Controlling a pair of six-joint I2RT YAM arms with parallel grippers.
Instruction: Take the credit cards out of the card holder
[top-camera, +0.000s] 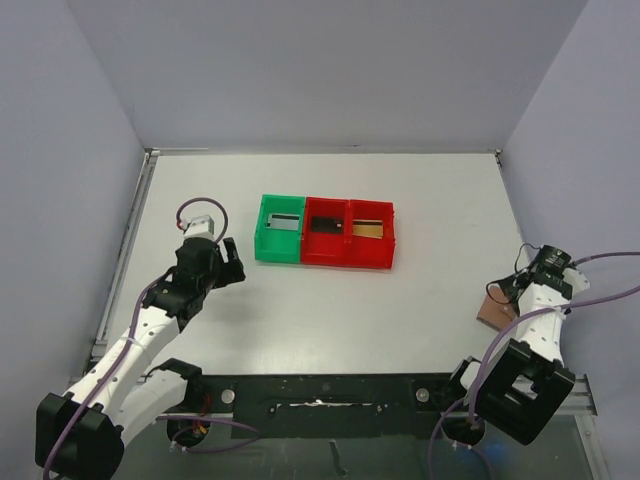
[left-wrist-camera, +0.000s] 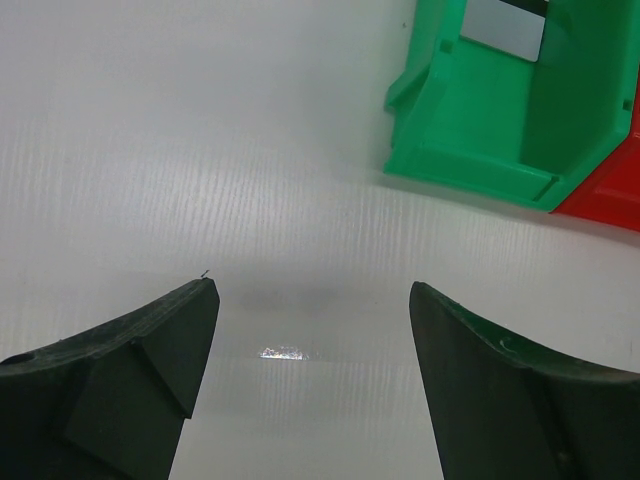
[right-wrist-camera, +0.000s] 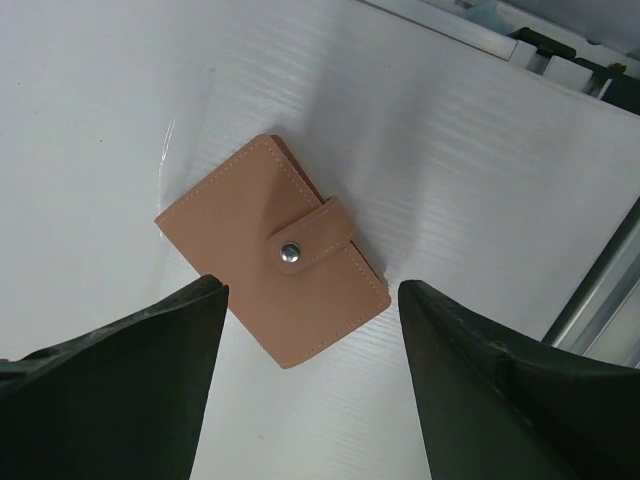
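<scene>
3 bins (top-camera: 345, 263) stand side by side at the centre of the worktop (top-camera: 420, 310), 1 card (top-camera: 284, 221) lying in each. The left gripper (top-camera: 231, 260) sits just left of them. The card holder (top-camera: 493, 312) lies flat at the worktop's right edge, lower right of the top view, below the right gripper (right-wrist-camera: 310, 290).

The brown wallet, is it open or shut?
Shut. The card holder lies folded flat, its tab snapped across the front.

Brown card holder (right-wrist-camera: 245, 232) — snapped shut; lying flat
</scene>
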